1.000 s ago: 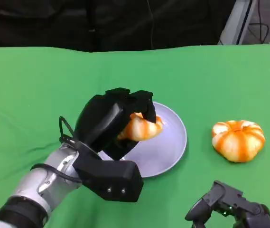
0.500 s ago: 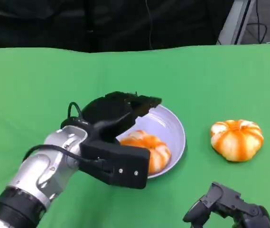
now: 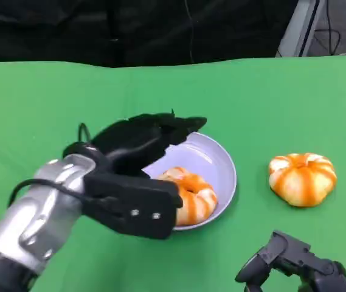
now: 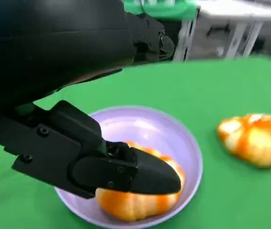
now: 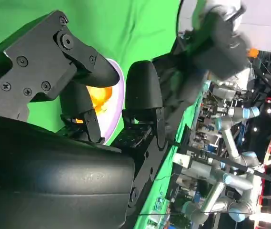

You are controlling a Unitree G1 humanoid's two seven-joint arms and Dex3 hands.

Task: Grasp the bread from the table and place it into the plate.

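The bread [image 3: 190, 196], a round orange-and-white bun, lies inside the lavender plate [image 3: 218, 161], on the side nearer the robot. In the left wrist view the same bread [image 4: 140, 202] rests on the plate floor [image 4: 140, 129] with no finger around it. The left hand [image 3: 145, 143] is above the plate's near-left rim, its fingers spread and reaching over the plate, not touching the bun, so I judge it is released and holds nothing. The step in hand looks like the end of the placing: the bun is in the plate and the hand only needs to go away. The next move calls for lifting the hand up and back without brushing the bun or tipping the plate rim, because the thumb [image 4: 125, 171] hangs just over the bread.

A second bun [image 3: 302, 178] of the same kind lies on the green table [image 3: 51, 103], well apart to the right of the plate. The right hand [image 3: 291, 267] is held above the table near the robot; its fingers look curled in, with nothing in them.
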